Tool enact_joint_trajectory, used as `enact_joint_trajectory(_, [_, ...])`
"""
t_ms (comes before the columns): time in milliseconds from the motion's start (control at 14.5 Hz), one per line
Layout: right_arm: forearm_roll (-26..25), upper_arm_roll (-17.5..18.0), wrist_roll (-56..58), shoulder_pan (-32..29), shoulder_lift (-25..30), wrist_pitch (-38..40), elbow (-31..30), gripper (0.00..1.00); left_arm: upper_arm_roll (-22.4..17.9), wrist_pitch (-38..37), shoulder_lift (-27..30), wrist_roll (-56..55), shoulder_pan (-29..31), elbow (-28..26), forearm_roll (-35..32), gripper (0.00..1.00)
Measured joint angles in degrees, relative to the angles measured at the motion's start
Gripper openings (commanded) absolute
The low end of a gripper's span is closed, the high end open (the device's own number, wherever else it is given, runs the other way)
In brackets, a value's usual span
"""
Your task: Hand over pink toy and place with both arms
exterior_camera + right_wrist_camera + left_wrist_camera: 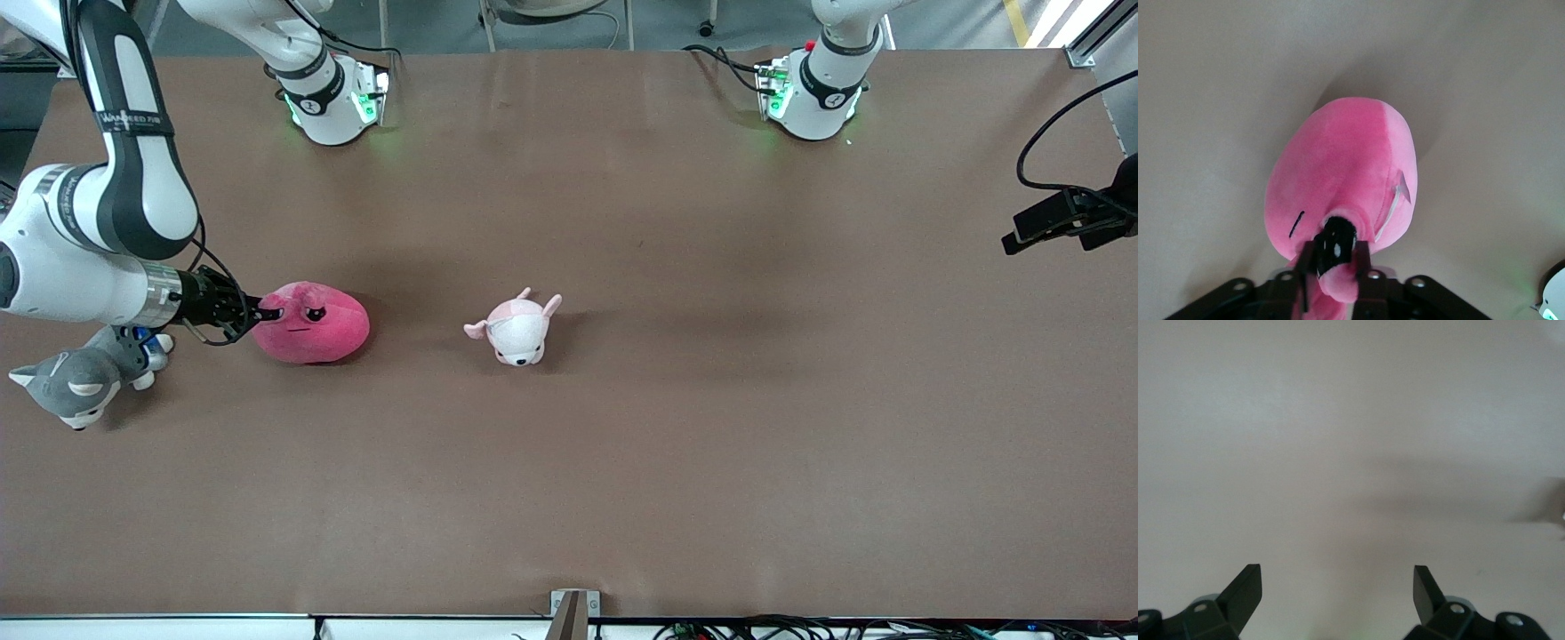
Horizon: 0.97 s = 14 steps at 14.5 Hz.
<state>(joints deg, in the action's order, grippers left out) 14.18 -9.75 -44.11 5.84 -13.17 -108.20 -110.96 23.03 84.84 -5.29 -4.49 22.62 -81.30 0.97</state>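
Note:
The pink toy (pixel 316 324) (pixel 1338 167), a round hot-pink plush with dark sleepy eyes, rests on the brown table toward the right arm's end. My right gripper (pixel 267 313) (pixel 1335 250) reaches down from above at that end. Its fingers are closed on a fold of plush at the toy's face, with a dark eye patch and pink fabric bulging between them. My left gripper (pixel 1022 233) (pixel 1338 577) hangs open over bare table at the left arm's end, with nothing between its fingers (pixel 1245 590).
A small pale pink-and-white plush animal (pixel 518 331) lies near the table's middle, beside the pink toy. A grey-and-white plush dog (pixel 76 382) lies under the right arm's wrist, nearer the front camera. The two arm bases (pixel 333 98) (pixel 813 93) stand at the table's back edge.

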Motion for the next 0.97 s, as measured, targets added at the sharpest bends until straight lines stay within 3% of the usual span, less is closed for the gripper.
enact_joint_trajectory(346, [-0.5, 0.0, 8.8, -0.7, -0.2, -0.9, 1.4, 1.0, 0.1, 0.1, 0.0, 0.0, -0.1, 0.2, -0.5, 1.0])
enact_joint_trajectory(691, [-7.0, -0.1, 32.0, -4.3, -0.1, 0.5, 7.9, 1.0, 0.1, 0.1, 0.0, 0.0, 0.0, 0.2, -0.6, 1.0])
enact_joint_trajectory(967, [-12.4, -0.1, 46.2, -5.4, 0.2, 6.5, 15.9, 1.0, -0.9, 0.1, 0.0, -0.1, 0.0, 0.2, -0.7, 1.0])
